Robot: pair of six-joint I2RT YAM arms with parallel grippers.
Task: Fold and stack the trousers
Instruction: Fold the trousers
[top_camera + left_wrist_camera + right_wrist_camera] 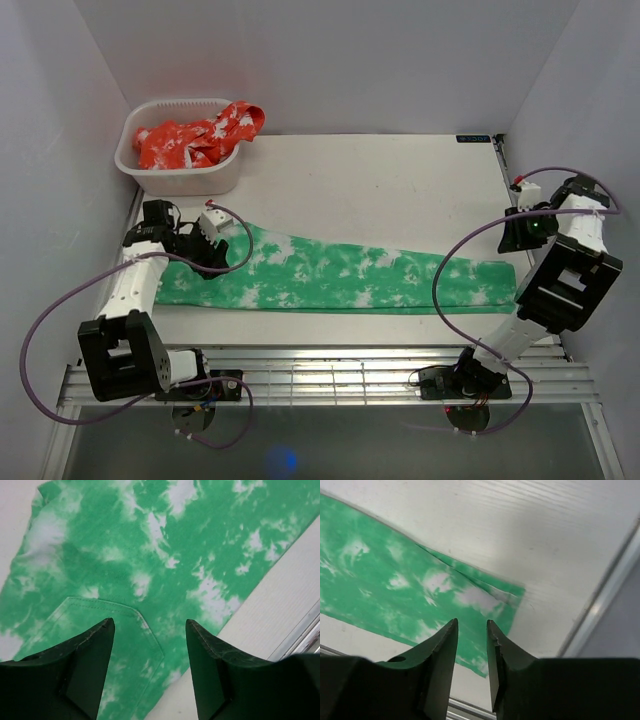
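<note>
Left gripper hovers wide open over the pocketed waist end of the trousers at 9 o'clock. Right gripper, jaws narrowly parted and empty, hangs above the cuffs at 3 o'clock. Both arms reach forward, elbows bent.

The white table has a faint wood grain and ends at the near edge in a strip of metal slats. The green trousers, blotched with white, lie flat across its near half. The wide waist end is at the left and the leg hems at the right, one layer on the other. A white plastic basket stands in the far left corner, close behind their waist end.
</note>
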